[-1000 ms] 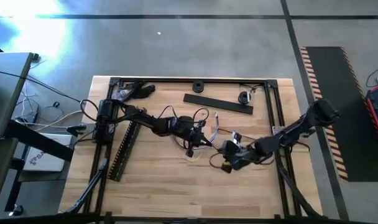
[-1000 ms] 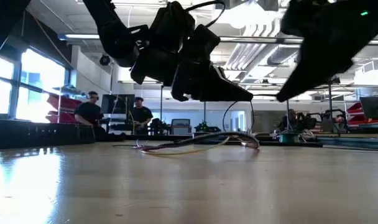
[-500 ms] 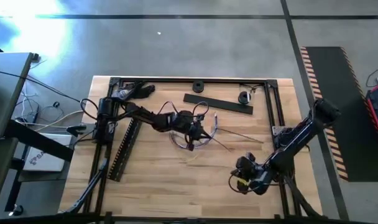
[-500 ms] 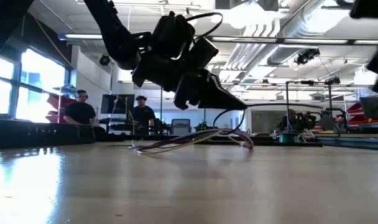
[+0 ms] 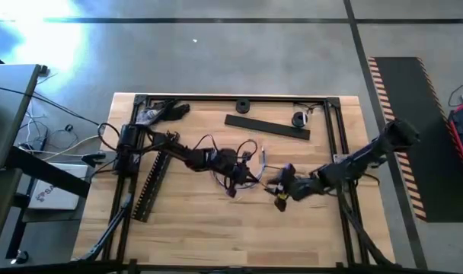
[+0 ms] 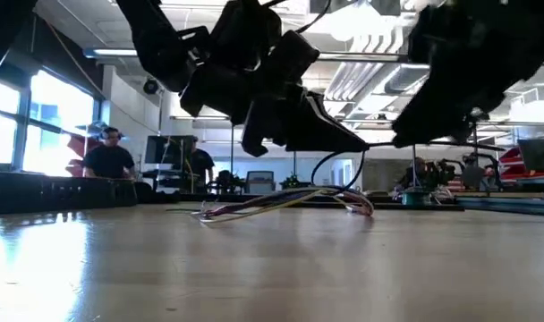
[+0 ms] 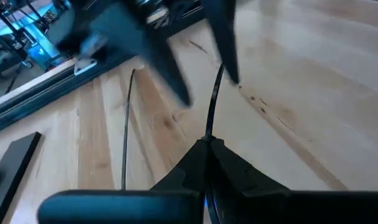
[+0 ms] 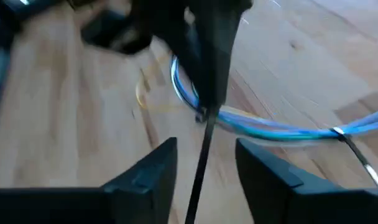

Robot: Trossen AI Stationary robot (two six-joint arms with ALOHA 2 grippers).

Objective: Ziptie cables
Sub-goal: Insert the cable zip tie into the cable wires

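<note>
In the low view, the pale wooden table [image 6: 254, 268] is seen in the foreground, and the bundle of thin pinkish, grey and yellowish cables [image 6: 285, 201] is laid loosely on it near the middle. In the high view the cables [image 5: 243, 173] are found just at 3 o'clock of the table's centre, curled in a loop.

The left gripper [image 5: 233, 181] is held over the cables, its dark arm stretched in from 9 o'clock. In its wrist view the fingers [image 7: 201, 165] are pressed together on a thin black zip tie strap [image 7: 212, 106], which runs away from the tips across the wood.

The right gripper [image 5: 281, 188] is placed just at 3 o'clock of the left one, its arm reaching in from 3 o'clock. In its wrist view the fingers [image 8: 148, 171] are spread, and a thin black strap [image 8: 198, 162] is seen between them; whether it is touched cannot be told. Beyond them the cables [image 8: 263, 127] appear as a bluish curved bundle.

Farther off, at 12 o'clock, a flat black plastic strip [image 5: 266, 126] is laid on the table, and a long slotted strip [image 5: 151, 183] lies at 9 o'clock. Seated people [image 6: 106, 161] are seen in the room behind.
</note>
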